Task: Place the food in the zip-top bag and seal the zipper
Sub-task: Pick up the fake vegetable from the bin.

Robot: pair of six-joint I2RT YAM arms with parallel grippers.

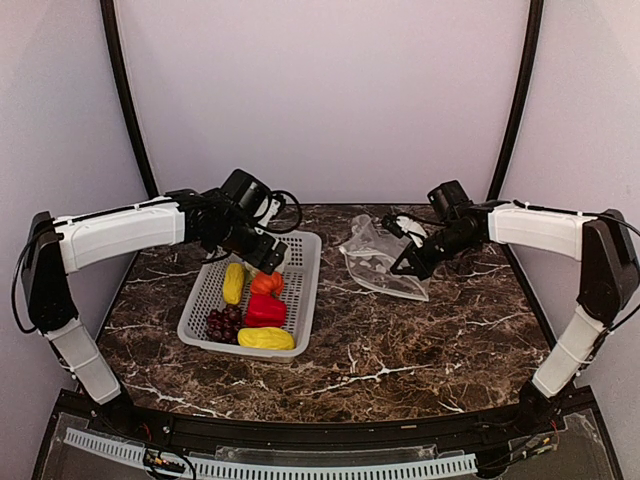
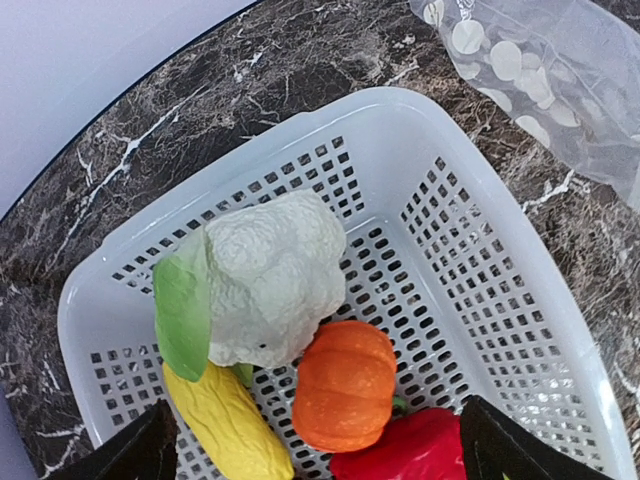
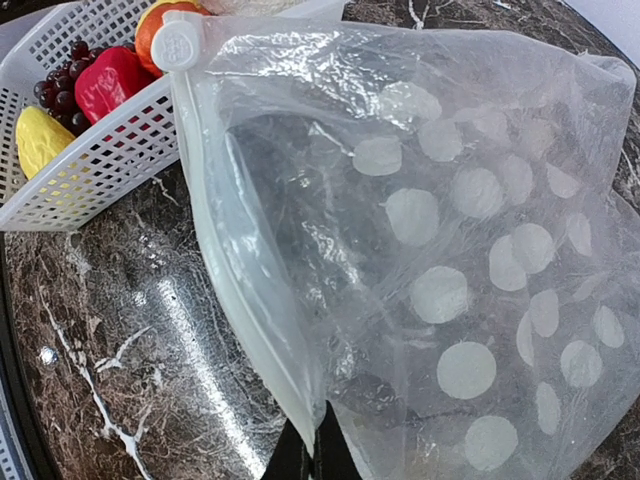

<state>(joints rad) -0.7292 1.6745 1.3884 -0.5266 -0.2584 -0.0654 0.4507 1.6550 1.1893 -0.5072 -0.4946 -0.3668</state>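
Observation:
The food lies in a grey perforated basket (image 1: pixel 305 290): corn (image 1: pixel 233 283), pumpkin (image 1: pixel 266 284), red pepper (image 1: pixel 264 310), grapes (image 1: pixel 224 322) and a yellow piece (image 1: pixel 266 339). My left gripper (image 1: pixel 265 255) is open above the basket's far end. The left wrist view shows it (image 2: pixel 320 460) open over the white cauliflower (image 2: pixel 270 280), pumpkin (image 2: pixel 345 385), corn (image 2: pixel 225 420) and pepper (image 2: pixel 420 450). The dotted zip-top bag (image 1: pixel 385 262) lies right of the basket. My right gripper (image 3: pixel 320 455) is shut on the bag (image 3: pixel 450 250) at its mouth edge, by the zipper strip (image 3: pixel 240 270).
A white slider tab (image 3: pixel 178 45) sits at the zipper's far end, near the basket rim (image 3: pixel 90 170). The dark marble table (image 1: pixel 400 350) has curved white walls behind it. A black cable loops near the left wrist (image 1: pixel 285 212).

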